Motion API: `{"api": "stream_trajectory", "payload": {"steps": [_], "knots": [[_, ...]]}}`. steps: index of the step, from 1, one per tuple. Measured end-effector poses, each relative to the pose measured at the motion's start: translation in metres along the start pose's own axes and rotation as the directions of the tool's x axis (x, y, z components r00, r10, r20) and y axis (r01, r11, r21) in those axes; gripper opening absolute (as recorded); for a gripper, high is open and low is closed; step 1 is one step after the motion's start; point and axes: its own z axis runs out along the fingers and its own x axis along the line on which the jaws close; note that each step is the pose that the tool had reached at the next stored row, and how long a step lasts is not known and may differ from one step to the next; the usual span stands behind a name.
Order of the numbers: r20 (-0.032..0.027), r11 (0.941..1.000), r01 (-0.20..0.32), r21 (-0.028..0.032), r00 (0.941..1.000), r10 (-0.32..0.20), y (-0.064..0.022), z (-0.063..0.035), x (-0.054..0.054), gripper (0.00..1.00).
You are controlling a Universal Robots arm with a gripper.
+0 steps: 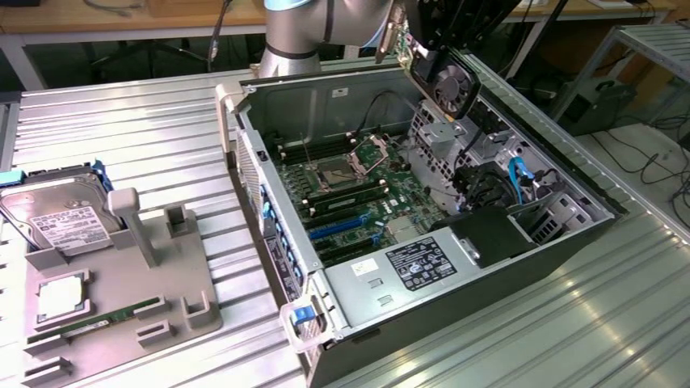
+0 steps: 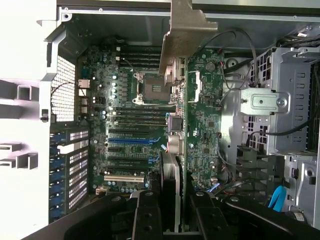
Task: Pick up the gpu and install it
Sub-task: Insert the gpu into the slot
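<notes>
The gpu (image 1: 444,79) hangs tilted in the air above the back rim of the open computer case (image 1: 323,97), its black round fan facing the exterior camera. My gripper (image 1: 429,47) is shut on its upper edge. In the wrist view the gpu (image 2: 200,115) is seen edge-on: green board, silver end bracket (image 2: 182,30) at the far end, fan on one face. My gripper (image 2: 177,217) clamps the card between its two black fingers (image 2: 145,215). Below lies the motherboard (image 2: 130,110) with its blue and black expansion slots (image 2: 132,141).
The case lies on its side with the motherboard (image 1: 345,194), drive cage (image 1: 442,129), cables and power supply (image 1: 426,267) exposed. On the exterior view's left a grey fixture tray (image 1: 124,327) carries a hard drive (image 1: 60,214), a RAM stick (image 1: 108,317) and a CPU (image 1: 63,295).
</notes>
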Motion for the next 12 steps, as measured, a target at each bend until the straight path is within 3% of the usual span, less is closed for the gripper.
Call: {"api": "stream_trajectory", "payload": {"steps": [7, 12], "knots": [[-0.0012, 0.9998, 0.022, 0.0001, 0.9998, -0.022, -0.0003, 0.0, 0.0007, 0.27], [-0.0048, 0.9956, 0.094, 0.0005, 0.9956, -0.094, -0.0003, 0.0, 0.0007, 0.27]]}}
